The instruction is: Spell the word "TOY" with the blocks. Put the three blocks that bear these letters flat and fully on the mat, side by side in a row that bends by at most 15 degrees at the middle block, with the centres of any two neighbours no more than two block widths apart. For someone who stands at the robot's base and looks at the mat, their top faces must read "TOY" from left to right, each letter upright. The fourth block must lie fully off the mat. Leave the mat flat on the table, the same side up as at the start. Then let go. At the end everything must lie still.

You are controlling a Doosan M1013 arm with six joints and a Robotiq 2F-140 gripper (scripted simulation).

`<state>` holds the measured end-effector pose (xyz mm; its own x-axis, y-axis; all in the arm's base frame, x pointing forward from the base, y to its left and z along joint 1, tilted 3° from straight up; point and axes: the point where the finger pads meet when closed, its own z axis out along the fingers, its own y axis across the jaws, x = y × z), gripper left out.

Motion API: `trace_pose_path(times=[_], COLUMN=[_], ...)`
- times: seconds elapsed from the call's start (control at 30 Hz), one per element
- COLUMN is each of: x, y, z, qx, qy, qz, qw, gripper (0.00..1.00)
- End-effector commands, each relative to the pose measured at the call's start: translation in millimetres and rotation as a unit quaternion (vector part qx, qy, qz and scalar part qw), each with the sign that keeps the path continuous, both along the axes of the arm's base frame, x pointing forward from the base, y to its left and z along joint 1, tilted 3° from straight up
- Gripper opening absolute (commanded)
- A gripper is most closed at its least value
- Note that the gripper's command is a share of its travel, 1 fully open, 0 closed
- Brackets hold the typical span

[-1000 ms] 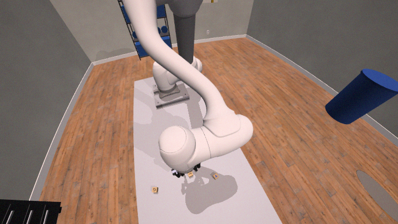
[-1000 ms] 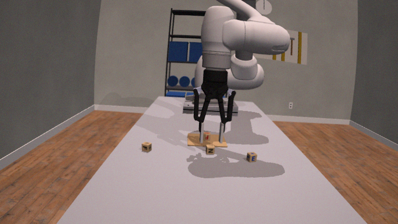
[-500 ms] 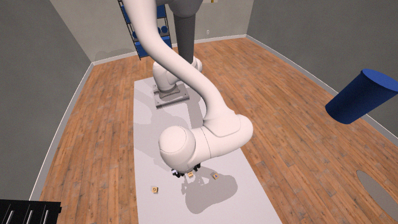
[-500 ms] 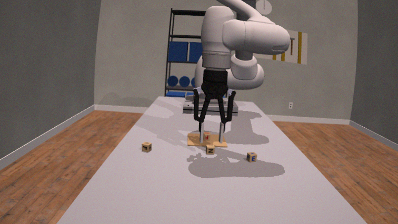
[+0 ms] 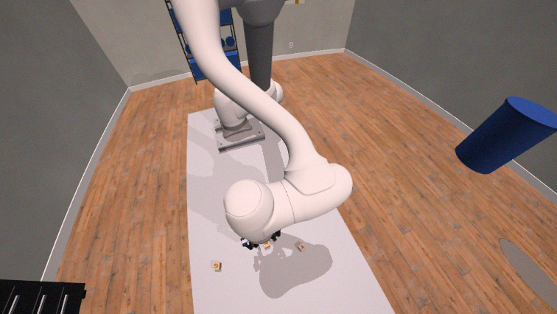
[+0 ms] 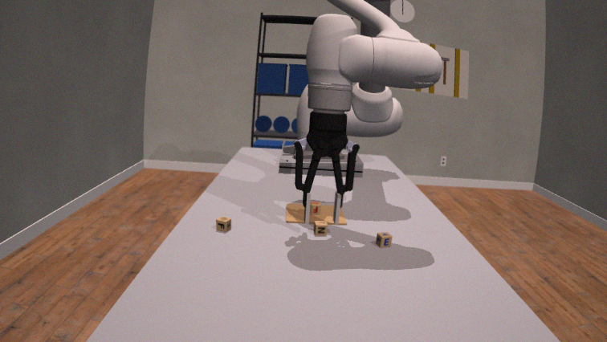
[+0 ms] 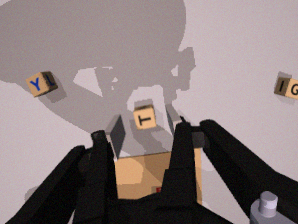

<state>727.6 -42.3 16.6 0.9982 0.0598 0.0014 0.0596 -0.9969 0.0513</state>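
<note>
Progress is judged slight. One block with a red side letter (image 6: 315,208) (image 7: 159,190) stands on the mat (image 6: 293,214) (image 7: 135,175); its top face cannot be read (presumably the O, since the other three tops show T, Y and G). The T block (image 5: 266,245) (image 6: 320,228) (image 7: 145,118) lies off the mat, just beyond its edge, its letter sideways in the wrist view. The Y block (image 5: 302,246) (image 6: 384,239) (image 7: 41,84) lies well apart, also off. The G block (image 5: 216,265) (image 6: 223,224) (image 7: 288,87) is off the mat, as required of the spare. The claw (image 5: 261,239) (image 6: 323,208) (image 7: 144,119) is part-open, grasping nothing, above the table (image 5: 230,296) (image 6: 314,301) (image 7: 235,30). Outstanding: T and Y onto the mat, spacing, and upright letters.
</note>
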Motion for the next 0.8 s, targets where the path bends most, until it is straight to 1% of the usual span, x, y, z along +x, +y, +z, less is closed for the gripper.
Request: trace_pose_path(times=[0.0,0.33,0.77], x=[-2,-2,-2], y=[-3,-3,-3], z=[-14,-23,-24], qx=[-0.001,-0.001,-0.001], qy=[0.003,0.003,0.003], qz=[-0.002,-0.002,-0.002], qw=[1.000,1.000,1.000], gripper=[0.37,0.37,0.37])
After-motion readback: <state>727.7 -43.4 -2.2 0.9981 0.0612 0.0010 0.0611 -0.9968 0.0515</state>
